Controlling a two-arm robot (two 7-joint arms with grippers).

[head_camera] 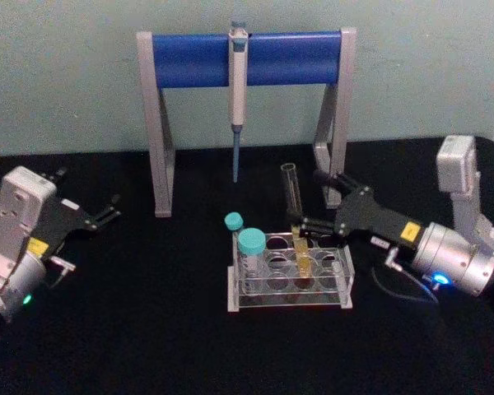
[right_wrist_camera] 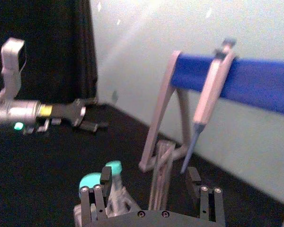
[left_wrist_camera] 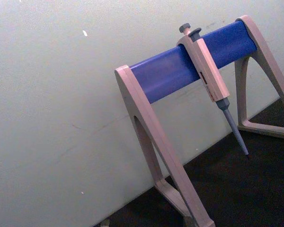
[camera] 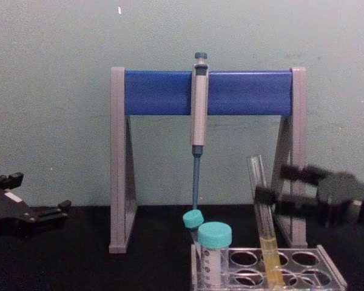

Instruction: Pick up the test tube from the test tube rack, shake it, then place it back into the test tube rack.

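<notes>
The test tube (head_camera: 294,216) stands in the clear test tube rack (head_camera: 342,298) at mid-table, leaning slightly, with yellow liquid (camera: 270,259) in its lower part. My right gripper (head_camera: 309,202) reaches in from the right at the tube's mid-height and is open. Its fingers stand on either side of the glass, not closed on it. The right wrist view shows the test tube (right_wrist_camera: 161,176) between the spread fingers (right_wrist_camera: 199,188). In the chest view the right gripper (camera: 270,183) sits level with the tube's upper half. My left gripper (head_camera: 109,212) rests open at the far left, away from the rack.
Two teal-capped tubes (head_camera: 249,244) stand in the rack's left holes. Behind the rack rises the grey-and-blue pipette stand (head_camera: 249,58) with a grey pipette (head_camera: 238,95) hanging from its bar. A pale wall closes the back of the black table (head_camera: 148,329).
</notes>
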